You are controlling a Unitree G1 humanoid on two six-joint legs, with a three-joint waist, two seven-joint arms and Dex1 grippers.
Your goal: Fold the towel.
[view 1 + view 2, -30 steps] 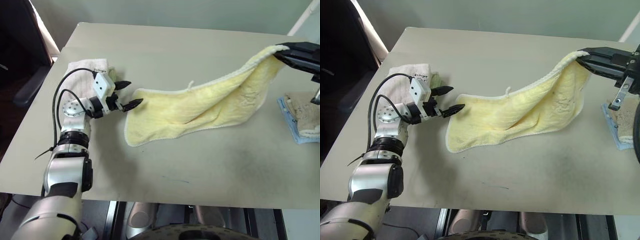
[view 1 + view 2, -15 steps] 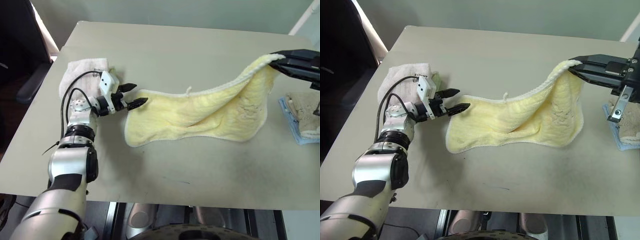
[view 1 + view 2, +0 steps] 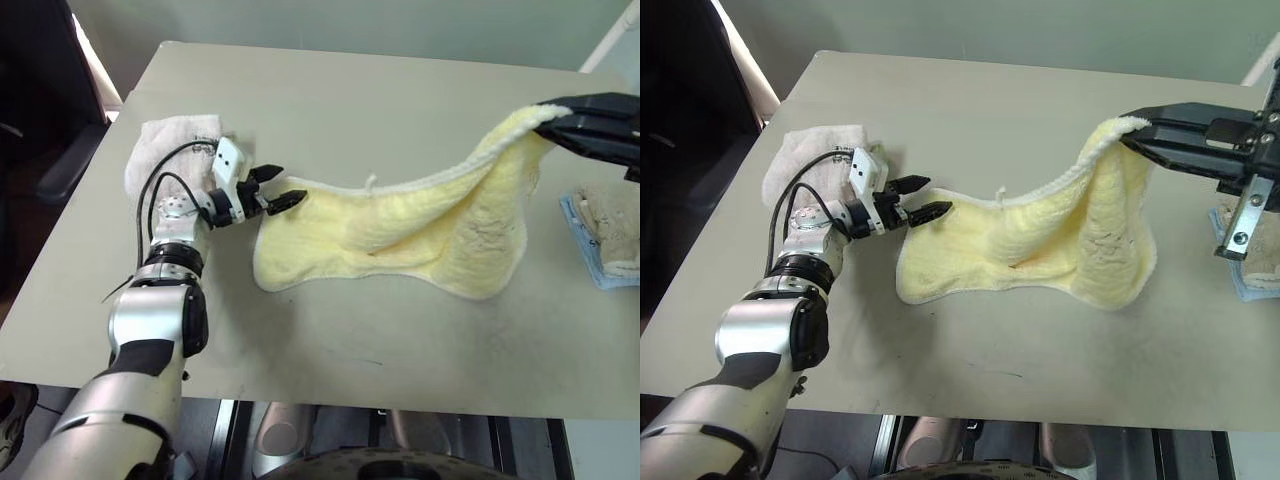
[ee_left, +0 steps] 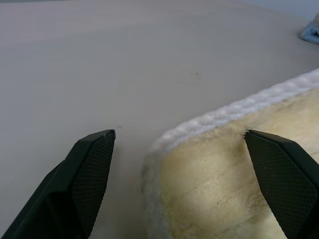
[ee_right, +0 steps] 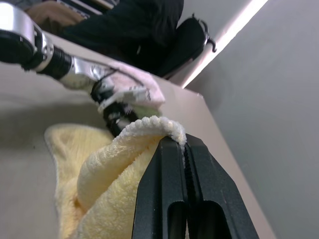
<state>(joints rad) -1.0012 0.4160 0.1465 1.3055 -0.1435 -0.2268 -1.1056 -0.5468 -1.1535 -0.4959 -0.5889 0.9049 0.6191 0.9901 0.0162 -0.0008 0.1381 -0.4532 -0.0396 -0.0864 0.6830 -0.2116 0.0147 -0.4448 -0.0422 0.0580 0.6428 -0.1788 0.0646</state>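
Your right claw (image 3: 1132,133) is clamping the towel (image 3: 1040,245) corner aloft at right; the left claw (image 3: 283,187), fingers apart, is straddling the far-left corner on the surface (image 3: 400,100), seemingly untouched. Close there next.

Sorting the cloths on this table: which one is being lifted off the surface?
The pale yellow towel: the right gripper pinches one end up, while the other cloths lie folded.

My left gripper (image 3: 280,188) sits at nine o'clock low over the table, fingers spread wide, pointing toward three. My right gripper (image 3: 1132,134) hangs raised at two o'clock, fingers clamped together.
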